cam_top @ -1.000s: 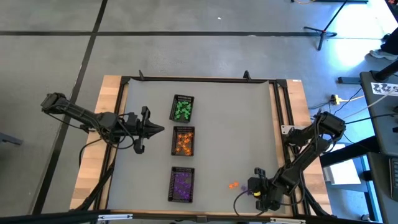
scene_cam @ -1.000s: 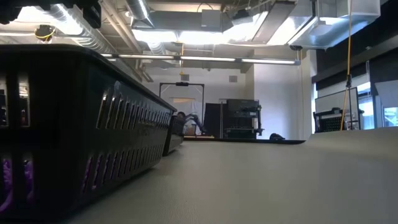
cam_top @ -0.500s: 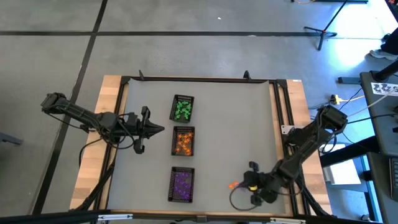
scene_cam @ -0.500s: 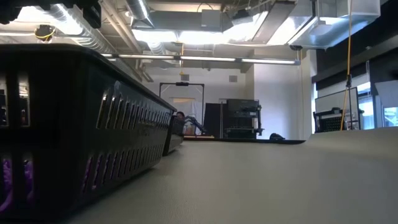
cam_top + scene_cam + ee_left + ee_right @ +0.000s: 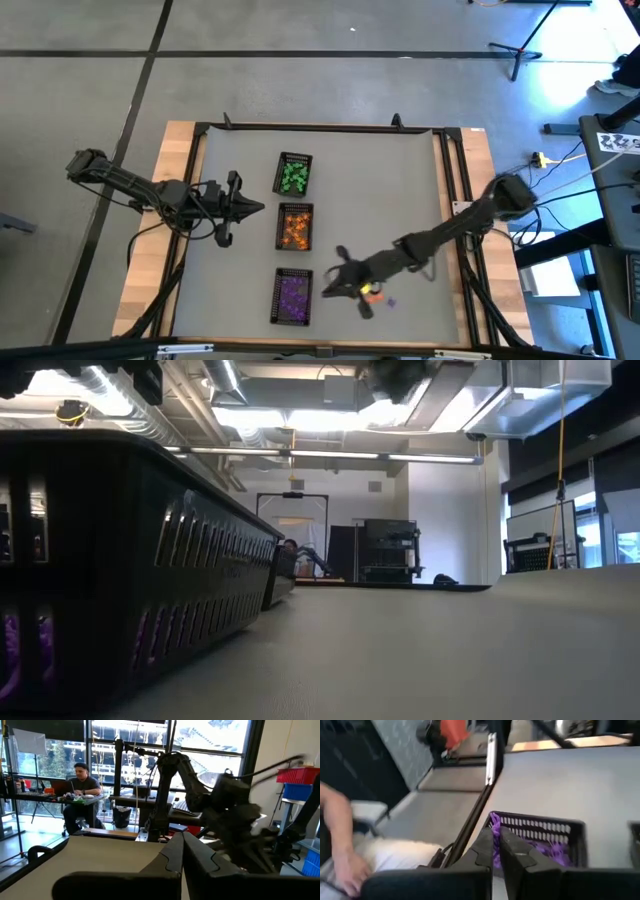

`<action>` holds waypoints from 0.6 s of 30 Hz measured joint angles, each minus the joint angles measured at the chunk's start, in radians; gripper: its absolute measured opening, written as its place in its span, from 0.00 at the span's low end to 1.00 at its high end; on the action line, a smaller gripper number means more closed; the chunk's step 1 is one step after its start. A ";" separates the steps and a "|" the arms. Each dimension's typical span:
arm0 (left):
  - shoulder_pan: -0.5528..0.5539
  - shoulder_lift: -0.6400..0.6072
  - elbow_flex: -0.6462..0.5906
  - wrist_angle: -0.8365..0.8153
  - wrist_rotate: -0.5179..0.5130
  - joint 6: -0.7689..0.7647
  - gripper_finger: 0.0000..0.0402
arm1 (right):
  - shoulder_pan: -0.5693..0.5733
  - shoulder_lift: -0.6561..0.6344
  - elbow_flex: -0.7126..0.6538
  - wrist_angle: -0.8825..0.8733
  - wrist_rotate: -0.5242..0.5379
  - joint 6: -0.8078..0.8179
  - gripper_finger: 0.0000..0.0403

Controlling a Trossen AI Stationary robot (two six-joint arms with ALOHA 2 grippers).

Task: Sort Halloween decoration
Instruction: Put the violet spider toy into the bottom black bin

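From above, three black mesh trays stand in a line: one with green trinkets [image 5: 293, 176], one with orange trinkets [image 5: 295, 227] and one with purple trinkets [image 5: 293, 296]; three loose pieces, two orange pieces [image 5: 372, 293] and a purple piece [image 5: 389, 300], lie beside the right gripper [image 5: 329, 288] next to the purple tray [image 5: 293, 277], while the left gripper [image 5: 258, 209] waits left of the orange tray [image 5: 295, 207], fingers together. The right wrist view shows its fingers [image 5: 485, 845] pinched on a purple trinket [image 5: 495, 827] before the purple tray. The left wrist view shows its fingers [image 5: 172, 855] closed on nothing.
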 joint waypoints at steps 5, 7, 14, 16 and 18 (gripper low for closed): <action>0.000 0.000 0.000 -0.002 0.000 0.000 0.00 | -0.036 0.166 0.261 -0.206 -0.062 -0.094 0.05; 0.000 0.000 0.000 -0.003 0.000 0.000 0.00 | -0.046 0.215 0.343 -0.278 -0.063 -0.121 0.05; 0.000 0.001 0.000 -0.003 0.000 0.000 0.00 | -0.052 0.300 0.459 -0.329 -0.079 -0.175 0.11; 0.000 0.000 0.000 -0.002 0.000 0.000 0.00 | -0.052 0.300 0.456 -0.343 -0.079 -0.177 0.18; 0.000 0.000 0.000 -0.002 0.000 0.000 0.00 | -0.051 0.300 0.457 -0.351 -0.078 -0.177 0.26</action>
